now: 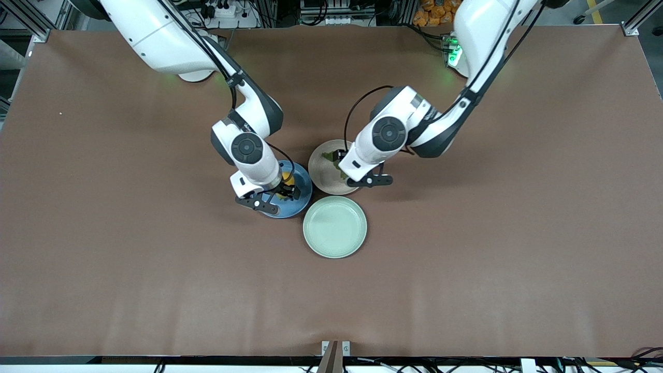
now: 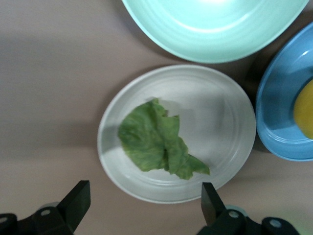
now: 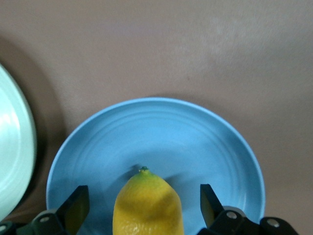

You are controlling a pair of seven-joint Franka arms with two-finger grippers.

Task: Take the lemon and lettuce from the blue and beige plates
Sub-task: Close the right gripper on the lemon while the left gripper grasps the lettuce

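Note:
The lemon [image 1: 287, 180] lies on the blue plate [image 1: 303, 199]. My right gripper [image 1: 282, 192] is low over that plate, open. In the right wrist view the lemon [image 3: 146, 205] sits between the two fingertips [image 3: 78, 205] with a gap on each side, on the blue plate [image 3: 156, 132]. The lettuce [image 1: 329, 155] lies on the beige plate [image 1: 322, 175]. My left gripper [image 1: 341, 166] is over that plate, open and empty. In the left wrist view the lettuce leaf [image 2: 156, 142] lies flat on the beige plate [image 2: 220, 117], just ahead of my left gripper [image 2: 144, 203].
A pale mint-green plate [image 1: 335, 226], with nothing on it, lies nearer the front camera than the other two, close to both. It shows in the left wrist view [image 2: 210, 29] and the right wrist view [image 3: 12, 147]. Brown table all around.

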